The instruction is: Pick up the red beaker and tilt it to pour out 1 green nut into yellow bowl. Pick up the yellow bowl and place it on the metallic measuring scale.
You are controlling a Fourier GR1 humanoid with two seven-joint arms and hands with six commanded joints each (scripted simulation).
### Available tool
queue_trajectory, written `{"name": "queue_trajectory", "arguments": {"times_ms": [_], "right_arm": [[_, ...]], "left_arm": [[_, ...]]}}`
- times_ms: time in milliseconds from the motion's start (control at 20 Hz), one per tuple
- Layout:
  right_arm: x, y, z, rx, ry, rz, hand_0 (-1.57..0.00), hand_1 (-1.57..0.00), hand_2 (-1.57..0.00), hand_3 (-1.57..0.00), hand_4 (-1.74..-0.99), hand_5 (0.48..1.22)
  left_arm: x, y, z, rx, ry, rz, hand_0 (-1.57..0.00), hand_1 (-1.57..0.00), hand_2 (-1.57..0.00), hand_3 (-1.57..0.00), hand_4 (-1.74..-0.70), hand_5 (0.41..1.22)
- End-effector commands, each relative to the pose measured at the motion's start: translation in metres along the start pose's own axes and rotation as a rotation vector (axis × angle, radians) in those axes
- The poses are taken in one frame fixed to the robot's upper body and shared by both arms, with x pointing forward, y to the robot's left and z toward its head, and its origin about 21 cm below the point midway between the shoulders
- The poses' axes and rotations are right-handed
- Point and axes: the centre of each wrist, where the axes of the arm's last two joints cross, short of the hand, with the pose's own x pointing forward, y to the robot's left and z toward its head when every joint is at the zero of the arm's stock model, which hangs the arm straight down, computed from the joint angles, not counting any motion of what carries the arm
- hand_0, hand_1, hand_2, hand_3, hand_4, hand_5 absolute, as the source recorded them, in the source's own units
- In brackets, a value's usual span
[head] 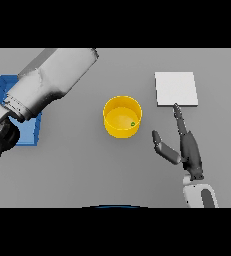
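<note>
One yellow bowl [122,117] stands upright, mouth up, left of the right hand [187,147], with one green nut [133,124] inside. The hand's fingers are straight and spread wide, holding nothing. One metallic measuring scale [176,89] lies just beyond its fingertips.

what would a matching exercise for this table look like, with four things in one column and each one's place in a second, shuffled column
Things:
1. round yellow bowl
2. small green nut
3. flat pale square scale plate
4. open dark right hand

Places:
A. far right of the table, behind the fingertips
B. middle of the table
C. near right, fingers stretched toward the plate
D. inside the bowl, by its right wall

Pairs: 1-B, 2-D, 3-A, 4-C
</note>
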Motion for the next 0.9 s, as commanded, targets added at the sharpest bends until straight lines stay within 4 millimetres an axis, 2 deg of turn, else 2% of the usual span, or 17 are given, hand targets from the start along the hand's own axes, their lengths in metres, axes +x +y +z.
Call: {"name": "queue_trajectory", "arguments": {"times_ms": [0,200,250,400,550,650,850], "right_arm": [[0.002,0.0,-0.002,0.002,-0.015,0.007,0.0,0.0,0.0,0.0,-1.001,0.683],[0.005,0.0,-0.008,-0.013,-0.012,0.003,0.0,0.0,0.0,0.0,-0.999,0.665],[0.003,0.002,-0.005,-0.005,-0.014,-0.017,0.0,0.0,0.0,0.0,-1.004,0.668],[0.001,0.006,-0.006,0.001,-0.01,-0.05,0.0,0.0,0.0,0.0,-1.002,0.666],[0.0,0.005,-0.007,0.002,-0.001,-0.045,0.0,0.0,0.0,0.0,-1.023,0.654],[0.001,0.004,-0.006,0.003,-0.007,-0.026,0.0,0.0,0.0,0.0,-1.044,0.654],[0.004,0.005,-0.008,0.004,-0.01,-0.003,0.0,0.0,0.0,0.0,-1.048,0.652]], "left_arm": [[-0.016,0.002,0.003,-0.011,0.043,0.097,-1.57,-1.57,-1.57,-1.29,-1.73,1.221],[-0.074,-0.029,0.022,-0.01,0.255,0.474,-1.57,-1.57,-1.57,-1.43,-1.74,1.221],[-0.083,-0.041,0.027,-0.005,0.306,0.56,-1.57,-1.57,-1.57,-1.44,-1.74,1.221],[-0.115,-0.095,0.053,0.014,0.493,0.824,-1.57,-1.57,-1.57,-1.45,-1.74,1.221],[-0.118,-0.154,0.075,0.016,0.662,1.034,-1.57,-1.57,-1.57,-1.42,-1.74,1.221],[-0.119,-0.182,0.089,0.013,0.782,1.148,-1.57,-1.57,-1.57,-1.42,-1.74,1.221],[-0.091,-0.242,0.111,0.032,0.942,1.405,-1.57,-1.57,-1.57,-1.46,-1.74,1.221]]}}
